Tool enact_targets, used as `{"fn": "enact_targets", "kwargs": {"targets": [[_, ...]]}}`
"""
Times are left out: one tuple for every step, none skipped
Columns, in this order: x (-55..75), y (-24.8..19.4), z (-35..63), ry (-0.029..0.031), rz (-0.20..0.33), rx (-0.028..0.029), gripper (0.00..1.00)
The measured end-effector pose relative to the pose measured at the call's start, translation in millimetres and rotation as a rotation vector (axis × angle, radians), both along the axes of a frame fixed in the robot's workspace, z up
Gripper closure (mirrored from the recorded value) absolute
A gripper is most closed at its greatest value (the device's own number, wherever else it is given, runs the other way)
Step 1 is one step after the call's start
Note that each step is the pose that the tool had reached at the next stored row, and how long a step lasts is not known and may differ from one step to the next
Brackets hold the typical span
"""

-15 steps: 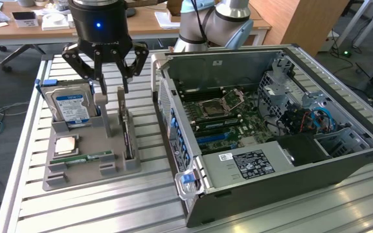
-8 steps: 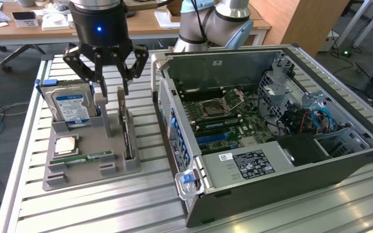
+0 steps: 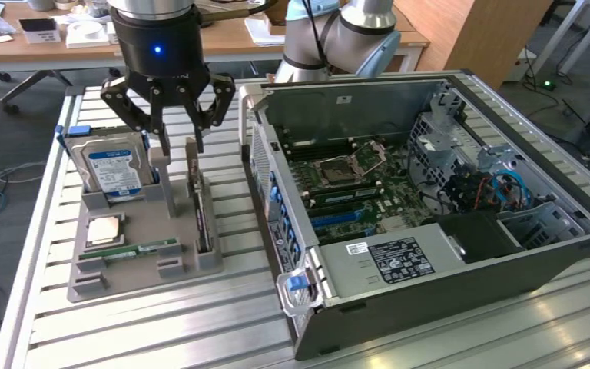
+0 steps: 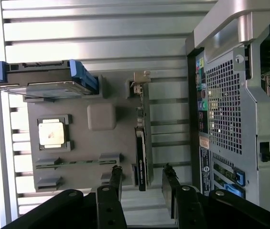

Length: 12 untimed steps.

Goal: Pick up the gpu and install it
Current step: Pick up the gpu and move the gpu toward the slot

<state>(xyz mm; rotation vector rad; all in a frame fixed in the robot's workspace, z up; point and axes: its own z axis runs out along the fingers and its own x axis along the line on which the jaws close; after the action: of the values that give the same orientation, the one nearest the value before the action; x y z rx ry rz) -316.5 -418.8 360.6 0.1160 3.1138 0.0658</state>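
The gpu (image 3: pixel 202 215) is a thin dark card standing on edge in a slot of the grey holder (image 3: pixel 136 211) on the exterior view's left. My gripper (image 3: pixel 177 146) hangs just above the card's far end, fingers pointing down. In the wrist view the gpu (image 4: pixel 143 143) shows edge-on, and its near end lies between my two black fingertips (image 4: pixel 117 177). The gripper (image 4: pixel 143 175) is open, with a gap on each side of the card. The open computer case (image 3: pixel 541 261) lies at the exterior view's right, its motherboard (image 3: pixel 341 181) exposed.
The holder also carries a silver hard drive (image 3: pixel 114 165) standing upright, a processor chip (image 3: pixel 104 229) and a green RAM stick (image 3: pixel 141 250). The case's rear panel (image 4: pixel 225 109) stands close beside the holder (image 4: pixel 77 143). Everything rests on a ribbed aluminium table (image 3: pixel 172 330).
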Motion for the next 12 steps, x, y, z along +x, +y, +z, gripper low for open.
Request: {"fn": "enact_targets", "kwargs": {"targets": [[0.0, 0.0, -0.3, 0.0000, 0.000, 0.0000, 0.53], [0.0, 0.0, -0.6, 0.0000, 0.000, 0.0000, 0.53], [0.0, 0.0, -0.8, 0.0000, 0.000, 0.0001, 0.53], [0.0, 0.0, -1.1, -0.0001, 0.000, 0.0000, 0.53], [0.0, 0.0, -1.3, 0.0000, 0.000, 0.0000, 0.53], [0.0, 0.0, -1.6, 0.0000, 0.000, 0.0000, 0.53], [0.0, 0.0, -1.8, 0.0000, 0.000, 0.0000, 0.53], [0.0, 0.0, -2.0, 0.0000, 0.000, 0.0000, 0.53], [0.0, 0.0, -2.2, -0.0001, 0.000, 0.0001, 0.53], [0.0, 0.0, -2.7, 0.0000, 0.000, 0.0000, 0.53], [0.0, 0.0, -3.3, -0.0001, 0.000, 0.0000, 0.53], [0.0, 0.0, -3.4, 0.0000, 0.000, 0.0000, 0.53]]}}
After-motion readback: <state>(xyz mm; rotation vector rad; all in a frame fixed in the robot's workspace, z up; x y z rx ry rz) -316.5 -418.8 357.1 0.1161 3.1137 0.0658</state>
